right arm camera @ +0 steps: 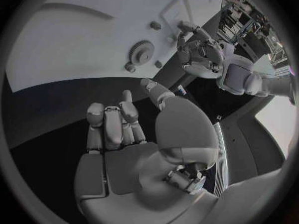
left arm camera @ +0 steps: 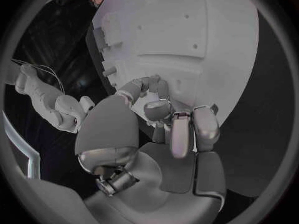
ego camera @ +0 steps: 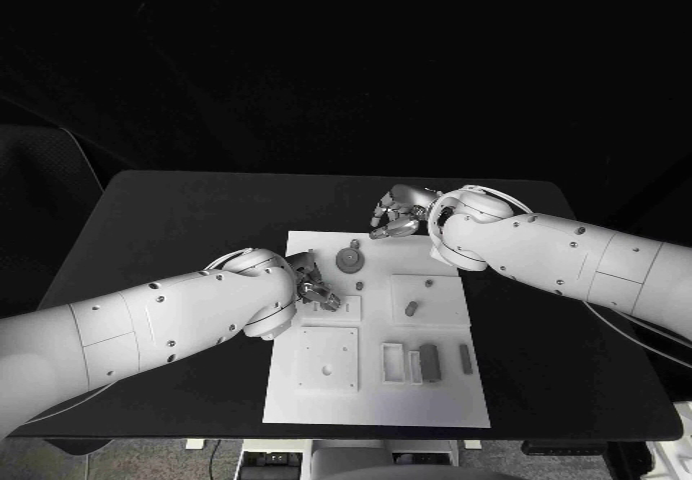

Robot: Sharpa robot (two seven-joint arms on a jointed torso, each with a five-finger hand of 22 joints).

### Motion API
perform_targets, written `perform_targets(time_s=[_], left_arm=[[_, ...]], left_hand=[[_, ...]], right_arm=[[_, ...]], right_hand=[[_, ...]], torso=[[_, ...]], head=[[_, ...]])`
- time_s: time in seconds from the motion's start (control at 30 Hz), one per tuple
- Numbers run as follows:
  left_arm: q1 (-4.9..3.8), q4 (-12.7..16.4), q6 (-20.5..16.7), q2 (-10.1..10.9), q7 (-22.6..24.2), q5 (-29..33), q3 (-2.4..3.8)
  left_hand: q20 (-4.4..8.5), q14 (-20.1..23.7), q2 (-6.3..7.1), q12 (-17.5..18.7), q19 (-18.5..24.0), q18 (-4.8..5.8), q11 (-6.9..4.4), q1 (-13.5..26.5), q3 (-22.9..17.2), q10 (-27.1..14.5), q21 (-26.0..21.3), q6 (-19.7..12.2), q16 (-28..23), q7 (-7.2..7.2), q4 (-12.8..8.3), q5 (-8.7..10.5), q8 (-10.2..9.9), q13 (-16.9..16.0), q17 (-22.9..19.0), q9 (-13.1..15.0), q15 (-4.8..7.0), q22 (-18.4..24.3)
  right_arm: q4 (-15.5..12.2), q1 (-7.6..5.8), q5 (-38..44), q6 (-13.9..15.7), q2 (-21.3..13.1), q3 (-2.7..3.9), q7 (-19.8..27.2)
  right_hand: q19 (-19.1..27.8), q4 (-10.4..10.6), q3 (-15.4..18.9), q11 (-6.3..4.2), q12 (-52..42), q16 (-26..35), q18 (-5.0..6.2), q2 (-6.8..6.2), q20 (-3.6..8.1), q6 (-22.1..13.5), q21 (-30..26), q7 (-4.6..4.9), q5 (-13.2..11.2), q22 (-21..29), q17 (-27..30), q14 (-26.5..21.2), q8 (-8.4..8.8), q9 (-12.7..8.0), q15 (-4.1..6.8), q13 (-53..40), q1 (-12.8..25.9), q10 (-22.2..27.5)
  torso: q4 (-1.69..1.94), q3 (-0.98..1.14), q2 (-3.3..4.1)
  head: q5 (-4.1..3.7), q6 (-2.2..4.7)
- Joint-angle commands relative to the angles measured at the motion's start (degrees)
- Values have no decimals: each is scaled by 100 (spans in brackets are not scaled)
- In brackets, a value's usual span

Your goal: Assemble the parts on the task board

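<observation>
Gear (ego camera: 349, 260) lies on the task board (ego camera: 378, 400) near its far edge, between both hands; right hand (ego camera: 395, 215) nearer, fingers curled, empty; left hand (ego camera: 312, 287) closed, most likely holding something.

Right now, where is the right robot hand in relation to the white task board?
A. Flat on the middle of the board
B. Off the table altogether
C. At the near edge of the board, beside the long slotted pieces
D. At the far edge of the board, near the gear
D: in the head view the right robot hand sits at the far edge of the task board, a little beyond the gear.
</observation>
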State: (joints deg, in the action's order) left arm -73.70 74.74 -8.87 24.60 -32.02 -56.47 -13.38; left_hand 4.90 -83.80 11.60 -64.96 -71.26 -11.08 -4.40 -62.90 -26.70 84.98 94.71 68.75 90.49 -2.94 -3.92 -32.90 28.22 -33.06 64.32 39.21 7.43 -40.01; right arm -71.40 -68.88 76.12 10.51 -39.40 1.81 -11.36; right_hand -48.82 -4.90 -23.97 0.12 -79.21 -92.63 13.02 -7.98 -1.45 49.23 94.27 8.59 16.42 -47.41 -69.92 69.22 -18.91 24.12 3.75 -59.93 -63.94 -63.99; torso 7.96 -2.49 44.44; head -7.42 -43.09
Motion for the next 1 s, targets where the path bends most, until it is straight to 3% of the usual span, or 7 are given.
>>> perform_targets(time_s=[0.03, 1.0], left_arm=[[13, -37, 161, -5, -143, -57, -17], [12, -43, 247, -8, -82, 44, -16]], left_hand=[[33, -592, -477, -25, -16, -392, -92, -476, -395, 343, 756, 1024, 32, 39, -365, -42, 15, -6, 9, -4, 23, -6], [29, -601, -462, -28, -24, -392, -97, -471, -404, 353, 764, 1033, 46, 44, -364, -122, 27, -5, 15, 6, 21, -15]], right_arm=[[-1, 2, 20, -70, 3, 1, 20], [3, 9, 21, -77, 5, 1, 23]], right_hand=[[19, 21, -15, -20, -24, -23, 59, -13, 0, 50, 35, 79, 23, 8, 6, -10, -9, -5, 32, 5, 58, -38], [19, 22, -19, -20, -24, -25, 60, -13, 0, 50, 36, 79, 23, 9, 6, -9, -8, -6, 32, 7, 64, -38]], torso=[[-2, 2, 2], [2, 0, 1]], head=[[1, -2], [-8, -12]])
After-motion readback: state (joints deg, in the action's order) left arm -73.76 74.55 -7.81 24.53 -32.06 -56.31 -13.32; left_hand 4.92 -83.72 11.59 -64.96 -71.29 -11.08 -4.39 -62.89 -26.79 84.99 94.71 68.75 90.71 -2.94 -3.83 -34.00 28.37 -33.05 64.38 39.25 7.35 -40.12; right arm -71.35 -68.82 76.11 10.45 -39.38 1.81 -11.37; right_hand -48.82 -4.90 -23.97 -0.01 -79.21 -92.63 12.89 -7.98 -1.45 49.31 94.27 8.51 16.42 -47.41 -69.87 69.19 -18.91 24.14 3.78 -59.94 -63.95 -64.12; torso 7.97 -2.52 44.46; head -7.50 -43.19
